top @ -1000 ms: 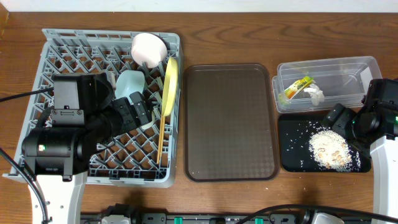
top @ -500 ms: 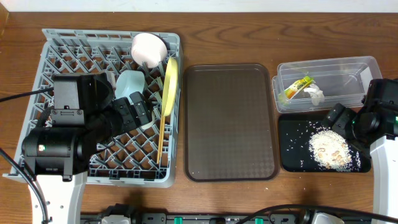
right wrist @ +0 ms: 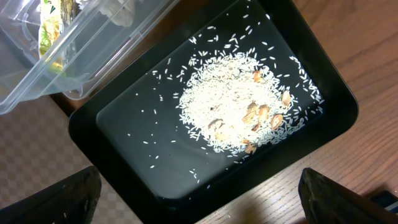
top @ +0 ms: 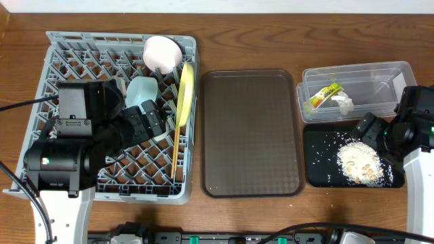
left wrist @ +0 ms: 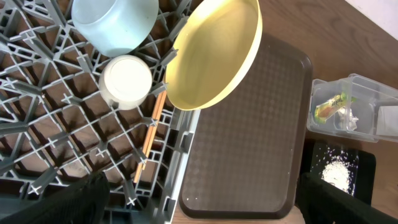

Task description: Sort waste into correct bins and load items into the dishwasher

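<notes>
it looked like a robotics lab bench staged as a kitchen. a wooden table [top: 271,217] stood against a pale wall [top: 203,4]. a left arm [top: 61,163] and a right arm [top: 417,129] were mounted at its front edge, with a black cable [top: 27,103] trailing off. a grey dish rack [top: 54,47], brown tray [top: 251,135], clear tub [top: 380,71] and black tray [top: 315,173] were laid out in a neat row.

Free passage above the flat brown plastic serving tray [top: 251,132]. Left of it, an upright yellow-green plate [top: 186,93] (in the grey lattice rack [top: 102,35]) blocks; right, a clear plastic tub [top: 356,68] and shallow black tray [top: 319,163].
</notes>
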You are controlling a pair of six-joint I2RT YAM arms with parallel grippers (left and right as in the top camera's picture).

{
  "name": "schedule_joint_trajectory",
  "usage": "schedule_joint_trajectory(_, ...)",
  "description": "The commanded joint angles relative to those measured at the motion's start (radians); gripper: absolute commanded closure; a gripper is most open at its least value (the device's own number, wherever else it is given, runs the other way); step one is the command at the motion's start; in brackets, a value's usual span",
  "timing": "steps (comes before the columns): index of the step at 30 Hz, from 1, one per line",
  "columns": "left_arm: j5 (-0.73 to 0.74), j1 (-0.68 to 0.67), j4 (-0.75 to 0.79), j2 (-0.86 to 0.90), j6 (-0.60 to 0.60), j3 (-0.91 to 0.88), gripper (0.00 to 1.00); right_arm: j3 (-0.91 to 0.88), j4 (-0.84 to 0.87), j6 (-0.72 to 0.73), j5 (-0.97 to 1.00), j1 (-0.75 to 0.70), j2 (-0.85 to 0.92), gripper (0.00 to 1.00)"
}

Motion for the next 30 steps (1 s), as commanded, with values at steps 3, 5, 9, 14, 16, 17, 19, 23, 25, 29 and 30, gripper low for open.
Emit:
schedule_joint_trajectory(3,0.009,-0.002,-0.005,0.004,-0.005,0.014,0.03,0.013,-0.001,0.004,0.006,-0.014,-0.007,0.01)
schedule_joint_trajectory(5,0.009,-0.002,-0.005,0.004,-0.005,0.014,0.03,0.013,-0.001,0.004,0.006,-0.014,-0.007,0.01)
schedule_joint_trajectory(9,0.009,-0.002,-0.005,0.004,-0.005,0.014,0.03,0.013,-0.001,0.004,0.006,-0.014,-0.012,0.01)
schedule_joint_trajectory(14,0.009,-0.002,-0.005,0.004,-0.005,0.014,0.03,0.013,-0.001,0.000,0.015,-0.005,-0.057,0.01)
schedule_joint_trajectory(16,0.009,-0.002,-0.005,0.004,-0.005,0.014,0.03,0.013,0.009,0.001,0.010,0.004,-0.093,0.01)
schedule_joint_trajectory(17,0.009,-0.002,-0.005,0.004,-0.005,0.014,0.03,0.013,0.019,0.001,-0.002,0.012,-0.112,0.01)
schedule_joint_trajectory(19,0.009,-0.002,-0.005,0.004,-0.005,0.014,0.03,0.013,0.084,-0.029,-0.039,0.048,-0.162,0.01)
schedule_joint_trajectory(23,0.009,-0.002,-0.005,0.004,-0.005,0.014,0.03,-0.014,0.386,-0.177,-0.118,0.194,-0.280,0.01)
schedule_joint_trajectory(25,0.009,-0.002,-0.005,0.004,-0.005,0.014,0.03,-0.077,0.679,-0.288,-0.133,0.335,-0.379,0.01)
schedule_joint_trajectory(29,0.009,-0.002,-0.005,0.004,-0.005,0.014,0.03,-0.227,1.083,-0.459,-0.133,0.506,-0.529,0.01)
schedule_joint_trajectory(30,0.009,-0.002,-0.005,0.004,-0.005,0.014,0.03,-0.262,1.157,-0.480,-0.132,0.528,-0.556,0.01)
